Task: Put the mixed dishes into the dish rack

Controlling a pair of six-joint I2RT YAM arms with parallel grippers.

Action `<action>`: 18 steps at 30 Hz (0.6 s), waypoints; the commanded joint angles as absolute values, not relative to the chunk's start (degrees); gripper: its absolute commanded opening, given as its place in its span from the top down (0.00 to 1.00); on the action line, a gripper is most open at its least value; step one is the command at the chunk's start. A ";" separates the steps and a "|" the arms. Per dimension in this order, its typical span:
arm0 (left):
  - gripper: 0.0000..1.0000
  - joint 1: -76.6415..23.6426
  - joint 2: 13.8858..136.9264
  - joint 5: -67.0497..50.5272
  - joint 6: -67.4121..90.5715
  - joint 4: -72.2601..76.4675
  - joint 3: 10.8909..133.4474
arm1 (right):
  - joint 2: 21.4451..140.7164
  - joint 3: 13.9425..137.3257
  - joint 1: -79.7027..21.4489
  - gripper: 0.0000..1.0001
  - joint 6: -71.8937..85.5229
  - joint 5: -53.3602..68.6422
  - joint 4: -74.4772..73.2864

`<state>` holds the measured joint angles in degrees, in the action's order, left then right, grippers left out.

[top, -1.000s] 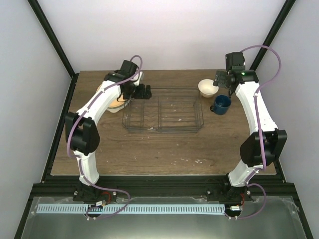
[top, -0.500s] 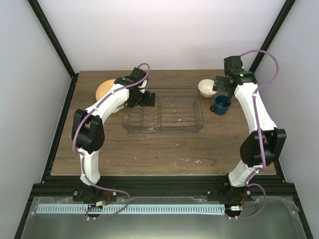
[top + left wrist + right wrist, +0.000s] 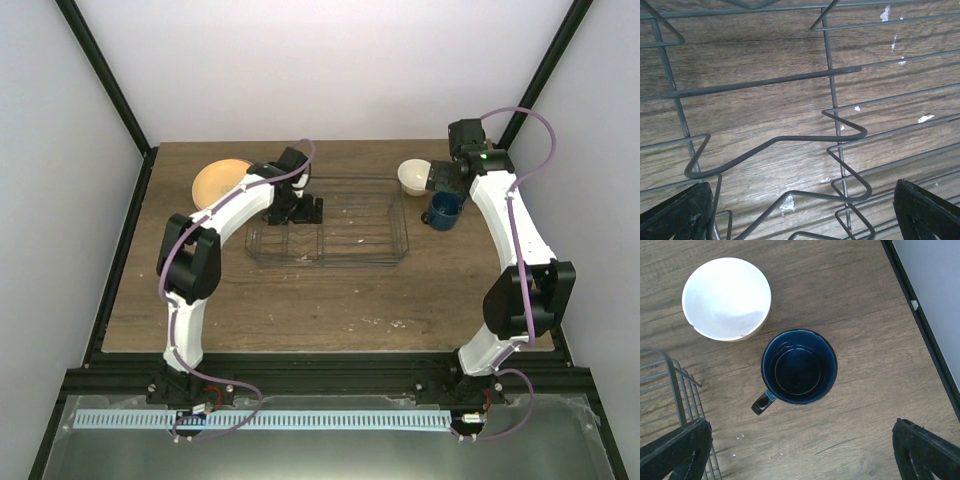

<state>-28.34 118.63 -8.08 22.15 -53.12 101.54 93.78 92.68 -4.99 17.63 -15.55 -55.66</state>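
The wire dish rack point(image 3: 340, 222) lies mid-table with nothing in it. An orange-yellow plate point(image 3: 222, 182) rests flat to its left. A small cream bowl point(image 3: 413, 177) and a dark blue mug point(image 3: 444, 210) stand upright to its right. My left gripper point(image 3: 307, 208) hovers open over the rack's left part. In the left wrist view only rack wires point(image 3: 835, 107) and wood show between its jaws point(image 3: 800, 220). My right gripper point(image 3: 438, 180) hangs open above the two vessels. Its own view shows the bowl point(image 3: 726, 297) and the mug point(image 3: 800, 366), handle pointing at the rack, just ahead of the gripper point(image 3: 800, 455).
The rack's right corner point(image 3: 675, 390) shows at the left edge of the right wrist view. A black frame rail point(image 3: 920, 325) borders the table right of the mug. Small white crumbs point(image 3: 925, 118) dot the wood under the rack.
My left arm has come down and slightly right over the rack, leaving more of the orange plate in view. My right gripper has shifted slightly over the bowl and mug.
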 commanded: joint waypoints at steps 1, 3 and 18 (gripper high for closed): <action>0.00 -29.63 120.53 -9.64 23.53 -52.66 102.15 | 91.37 92.14 -5.47 0.00 16.50 -15.57 -55.07; 0.00 -29.91 121.10 -9.15 23.72 -53.27 101.94 | 91.32 92.01 -5.45 0.00 16.21 -15.59 -54.89; 0.00 -31.44 118.87 -4.12 26.04 -53.70 91.55 | 92.84 91.72 -5.49 0.00 14.15 -12.15 -53.86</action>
